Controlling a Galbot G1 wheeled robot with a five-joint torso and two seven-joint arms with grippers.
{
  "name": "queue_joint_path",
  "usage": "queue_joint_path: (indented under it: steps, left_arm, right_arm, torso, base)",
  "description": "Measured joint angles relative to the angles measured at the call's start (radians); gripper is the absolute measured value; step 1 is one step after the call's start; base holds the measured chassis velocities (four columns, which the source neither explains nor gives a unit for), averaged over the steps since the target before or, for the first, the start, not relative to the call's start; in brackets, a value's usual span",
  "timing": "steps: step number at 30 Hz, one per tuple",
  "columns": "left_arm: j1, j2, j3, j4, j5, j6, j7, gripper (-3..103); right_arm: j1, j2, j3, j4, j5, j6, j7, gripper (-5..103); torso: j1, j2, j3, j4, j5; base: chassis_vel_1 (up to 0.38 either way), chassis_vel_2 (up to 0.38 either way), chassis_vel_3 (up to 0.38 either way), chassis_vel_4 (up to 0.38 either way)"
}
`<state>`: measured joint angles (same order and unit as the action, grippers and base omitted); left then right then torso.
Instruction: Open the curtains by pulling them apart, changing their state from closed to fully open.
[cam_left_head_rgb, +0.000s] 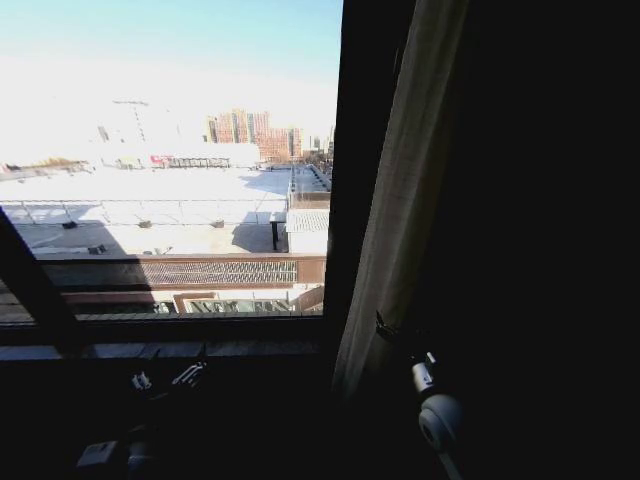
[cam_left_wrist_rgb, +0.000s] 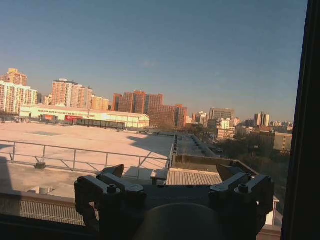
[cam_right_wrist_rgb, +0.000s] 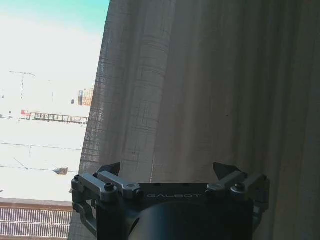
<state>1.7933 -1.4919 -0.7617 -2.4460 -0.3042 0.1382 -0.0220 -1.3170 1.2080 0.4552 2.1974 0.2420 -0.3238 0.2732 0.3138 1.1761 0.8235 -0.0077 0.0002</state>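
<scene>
One cream, pleated curtain (cam_left_head_rgb: 410, 200) hangs right of the dark upright window bar (cam_left_head_rgb: 362, 150), and the glass left of the bar is bare. In the right wrist view the curtain (cam_right_wrist_rgb: 200, 90) is close ahead, its edge running down beside the bright window. My right gripper (cam_right_wrist_rgb: 169, 169) is open in front of the fabric, with nothing between its fingers. In the head view that gripper (cam_left_head_rgb: 392, 335) is low by the curtain's bottom edge. My left gripper (cam_left_wrist_rgb: 170, 172) is open and empty, facing the bare glass, and it sits low at the left (cam_left_head_rgb: 165, 380) under the sill.
A window sill (cam_left_head_rgb: 200, 348) runs along below the glass. A dark slanted bar (cam_left_head_rgb: 30, 280) crosses the window's lower left corner. The dark frame (cam_left_wrist_rgb: 302, 125) edges the left wrist view. Right of the curtain the room is in deep shadow.
</scene>
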Motion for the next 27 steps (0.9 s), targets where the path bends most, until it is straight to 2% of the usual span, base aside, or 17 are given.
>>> queue_joint_path:
  steps: [14, 27]
  left_arm:
    - [-0.002, -0.001, 0.016, -0.01, -0.01, 0.025, 0.003, 100]
    - [0.015, -0.004, 0.004, -0.01, 0.01, 0.016, 0.006, 100]
  right_arm:
    - [-0.052, 0.003, -0.029, 0.05, 0.004, -0.005, -0.004, 100]
    - [-0.063, 0.002, -0.029, 0.057, 0.004, -0.005, -0.005, 100]
  torso:
    - [0.0, 0.0, 0.0, 0.0001, -0.0002]
    - [0.0, 0.0, 0.0, 0.0, 0.0]
  base:
    - [0.118, 0.124, -0.114, -0.122]
    - [0.107, 0.111, -0.122, -0.102]
